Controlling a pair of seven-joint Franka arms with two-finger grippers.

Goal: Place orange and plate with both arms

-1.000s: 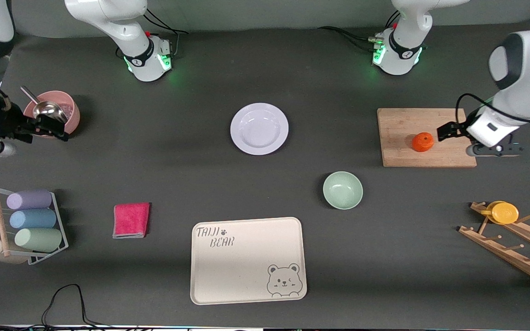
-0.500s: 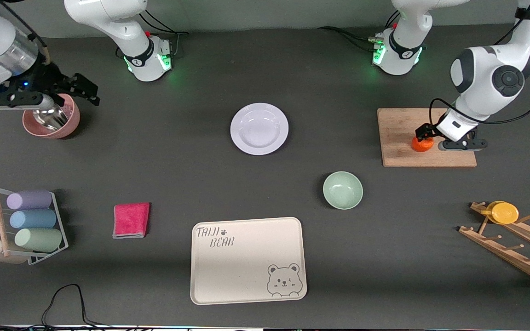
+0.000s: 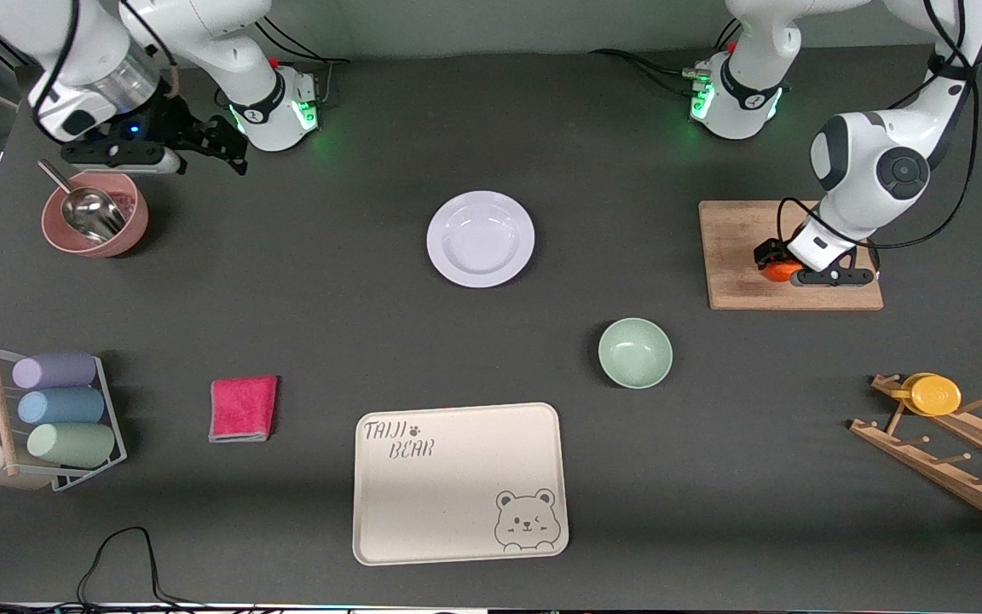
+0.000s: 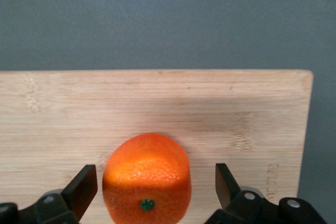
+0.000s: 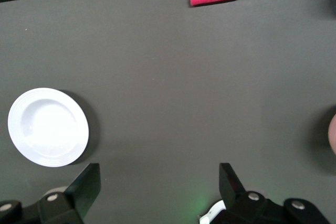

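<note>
The orange [image 3: 782, 271] lies on the wooden cutting board [image 3: 738, 247] toward the left arm's end of the table. My left gripper [image 3: 776, 262] is down over it, open, with a finger on each side and gaps showing. In the left wrist view the orange [image 4: 147, 178] sits between the two fingers [image 4: 83, 188]. The pale lavender plate [image 3: 481, 238] lies on the table's middle, nearer the bases. My right gripper [image 3: 222, 147] is open and empty in the air near the right arm's base. The right wrist view shows the plate [image 5: 48, 126] well off from its fingers [image 5: 86, 184].
A mint-green bowl [image 3: 635, 352] and a cream bear-print tray [image 3: 459, 482] lie nearer the camera than the plate. A pink cloth [image 3: 243, 408], a rack of cups [image 3: 48, 418] and a pink bowl with a metal scoop [image 3: 95, 213] are at the right arm's end. A wooden rack with a yellow mug [image 3: 934, 395] is at the left arm's end.
My left gripper has come down over the orange and now straddles it. My right arm has swung from the table's end past the pink bowl toward its base.
</note>
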